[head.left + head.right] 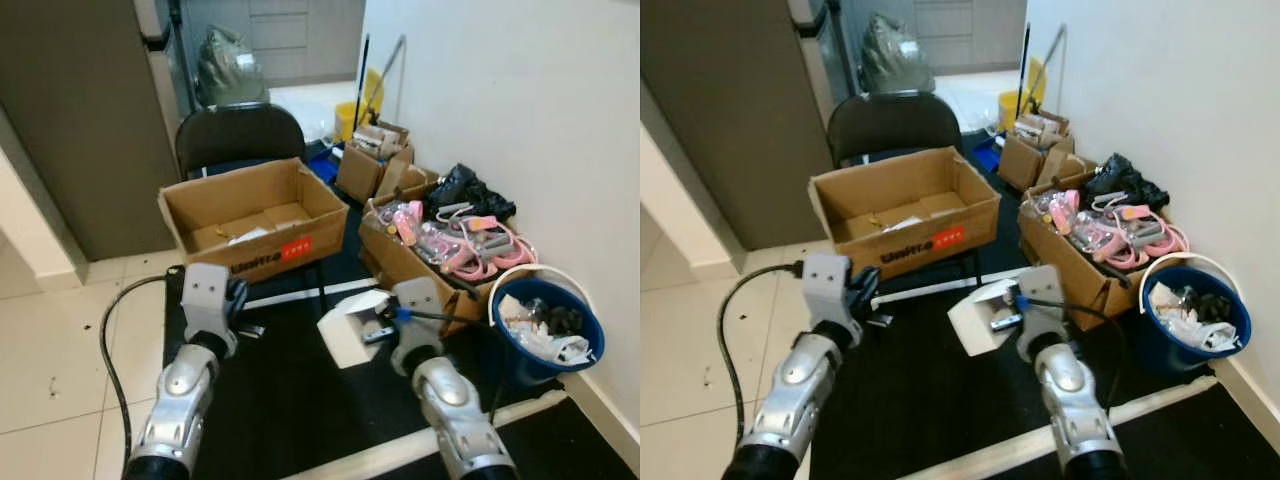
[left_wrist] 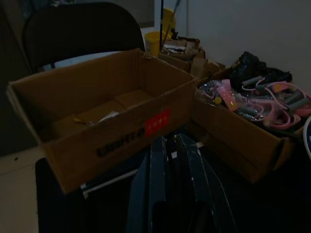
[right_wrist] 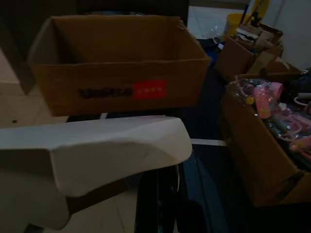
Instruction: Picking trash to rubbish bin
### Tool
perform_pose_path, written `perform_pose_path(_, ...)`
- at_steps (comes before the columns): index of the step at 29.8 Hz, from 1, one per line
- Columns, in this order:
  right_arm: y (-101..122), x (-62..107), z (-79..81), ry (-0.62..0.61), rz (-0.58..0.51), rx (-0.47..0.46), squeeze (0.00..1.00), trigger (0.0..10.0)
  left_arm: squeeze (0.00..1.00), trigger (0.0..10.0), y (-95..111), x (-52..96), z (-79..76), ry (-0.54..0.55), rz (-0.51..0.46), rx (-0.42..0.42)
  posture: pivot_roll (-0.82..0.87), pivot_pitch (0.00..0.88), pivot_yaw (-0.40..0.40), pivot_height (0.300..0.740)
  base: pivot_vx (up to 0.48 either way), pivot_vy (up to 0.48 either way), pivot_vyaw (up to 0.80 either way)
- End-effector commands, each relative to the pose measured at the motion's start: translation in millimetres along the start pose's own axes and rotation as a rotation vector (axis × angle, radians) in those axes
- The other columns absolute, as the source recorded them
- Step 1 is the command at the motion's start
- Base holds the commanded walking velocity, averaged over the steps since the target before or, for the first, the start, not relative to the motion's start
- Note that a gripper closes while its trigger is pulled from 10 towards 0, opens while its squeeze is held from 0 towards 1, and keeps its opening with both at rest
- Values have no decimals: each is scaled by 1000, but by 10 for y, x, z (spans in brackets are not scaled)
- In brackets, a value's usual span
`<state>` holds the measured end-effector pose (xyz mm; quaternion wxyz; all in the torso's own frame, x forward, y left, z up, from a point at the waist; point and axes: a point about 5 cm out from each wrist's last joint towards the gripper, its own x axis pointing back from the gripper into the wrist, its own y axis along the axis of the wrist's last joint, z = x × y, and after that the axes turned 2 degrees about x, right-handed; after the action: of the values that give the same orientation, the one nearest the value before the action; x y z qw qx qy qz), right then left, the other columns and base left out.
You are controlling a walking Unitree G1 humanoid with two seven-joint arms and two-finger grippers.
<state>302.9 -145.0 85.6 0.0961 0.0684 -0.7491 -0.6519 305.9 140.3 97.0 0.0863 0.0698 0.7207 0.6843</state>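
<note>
A white cardboard carton sat pinched in the right gripper [image 1: 378,333], held above the dark mat, well short of the blue bin [image 1: 548,345] at the wall. The arm should swing right and release only once over the rim. The left gripper [image 2: 171,160] hung idle with its fingers together; its wrist view showed scraps inside the cardboard box [image 2: 104,114].
</note>
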Motion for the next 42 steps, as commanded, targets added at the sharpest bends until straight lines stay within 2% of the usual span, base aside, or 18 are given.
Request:
perform_pose_path(1, -21, 15, -51, -15, 9, 9, 0, 10000, 0, 10000, -10, 1, -23, -7, 9, -1, -23, 56, 17, 740, 371, 0, 0)
perform_pose_path(5, -19, 6, -24, 10, 18, 67, 0, 10000, 0, 10000, -10, 2, -26, -7, 9, -1, -24, 57, 15, 740, 371, 0, 0)
perform_pose_path(12, -24, 7, -23, 5, 24, 78, 0, 10000, 0, 10000, -8, 5, -29, -8, 8, 1, -24, 58, 14, 740, 370, 0, 543)
perform_pose_path(13, -30, 11, -45, -19, 19, 36, 0, 10000, 0, 10000, -8, 6, -30, -8, 9, 0, -22, 58, 14, 740, 371, 0, 0)
perform_pose_path(35, -51, 12, -88, -50, 31, 17, 0, 10000, 0, 10000, -7, 12, -26, -16, 15, -11, -19, 59, 18, 740, 363, 0, 0)
perform_pose_path(42, -66, 7, -95, -56, 45, 5, 0, 10000, 0, 10000, -6, 11, -24, -15, 15, -11, -20, 59, 18, 740, 354, 0, -626)
